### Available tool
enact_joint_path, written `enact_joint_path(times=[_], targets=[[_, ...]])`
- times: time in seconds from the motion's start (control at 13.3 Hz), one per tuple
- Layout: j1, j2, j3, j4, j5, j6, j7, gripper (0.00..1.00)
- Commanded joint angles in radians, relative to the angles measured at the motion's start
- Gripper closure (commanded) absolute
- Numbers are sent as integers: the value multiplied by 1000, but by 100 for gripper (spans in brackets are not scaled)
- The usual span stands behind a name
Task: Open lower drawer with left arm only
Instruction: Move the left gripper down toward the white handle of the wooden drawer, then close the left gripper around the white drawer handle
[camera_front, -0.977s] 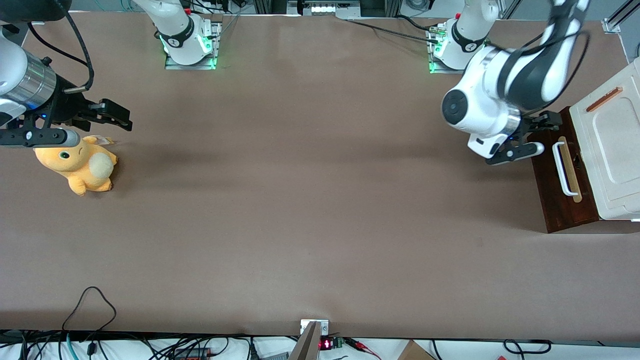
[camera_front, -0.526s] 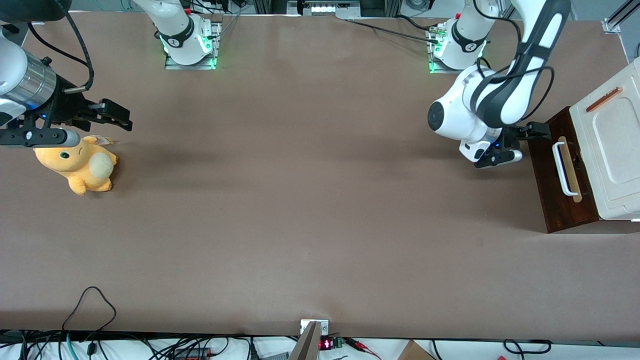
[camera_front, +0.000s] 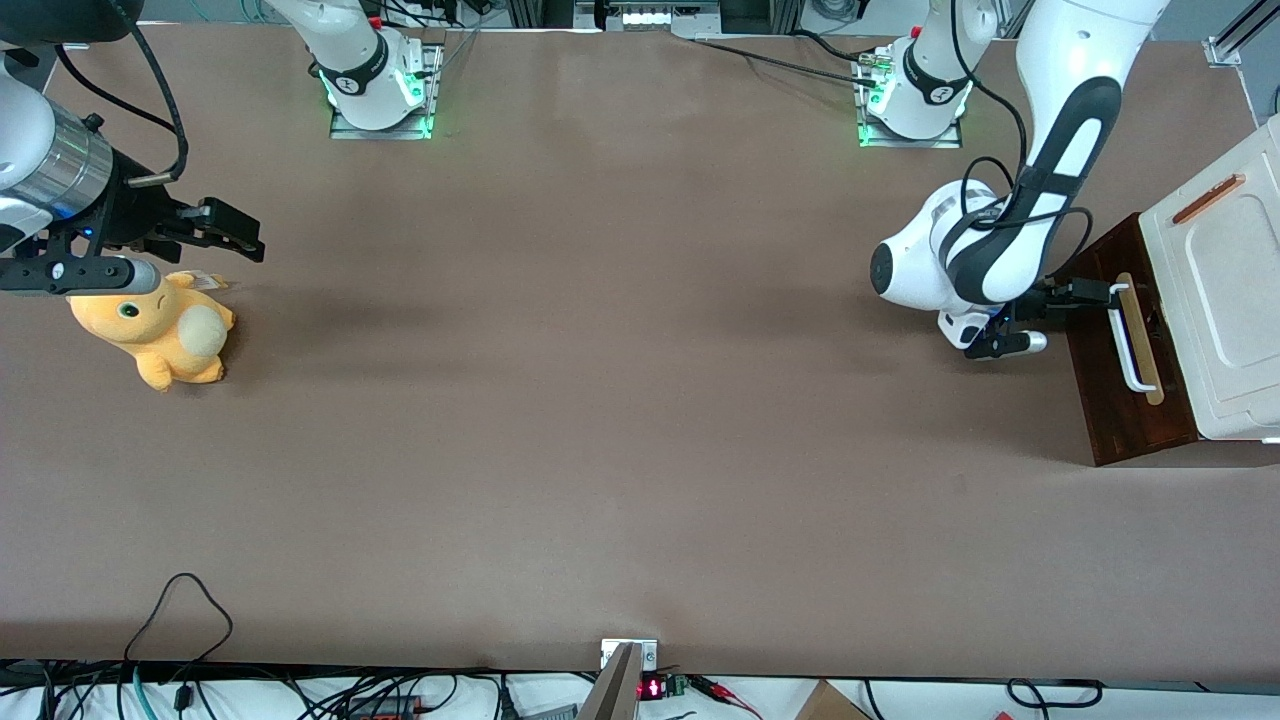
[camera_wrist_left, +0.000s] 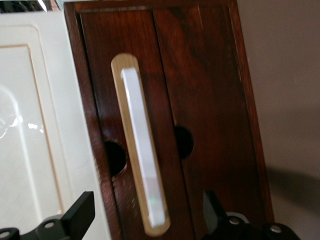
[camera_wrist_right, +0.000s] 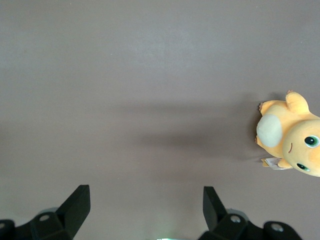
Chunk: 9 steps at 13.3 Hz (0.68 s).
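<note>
The lower drawer (camera_wrist_left: 200, 100) is glossy dark wood with a smooth white handle (camera_wrist_left: 142, 155); matt black hand (camera_wrist_left: 147, 220) just before it.

— What do you see apart from the job?
— I see a brown surface (camera_front: 600, 400) with an orange plush toy (camera_front: 160, 335) lying on it, toward the parked arm's end.
— Anything near that toy?
— I see black cables (camera_front: 180, 600) at the surface's edge, nearer the front camera than the toy.

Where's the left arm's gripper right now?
The gripper is at the working arm's end of the table, open, right in front of the lower drawer, facing its white handle without touching it.
</note>
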Motion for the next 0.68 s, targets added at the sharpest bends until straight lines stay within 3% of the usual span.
enact_joint_path(times=[0.0, 0.6], targets=[[-18, 43, 44, 20, 61, 13, -65, 4], [-15, 59, 97, 20, 133, 17, -71, 5]])
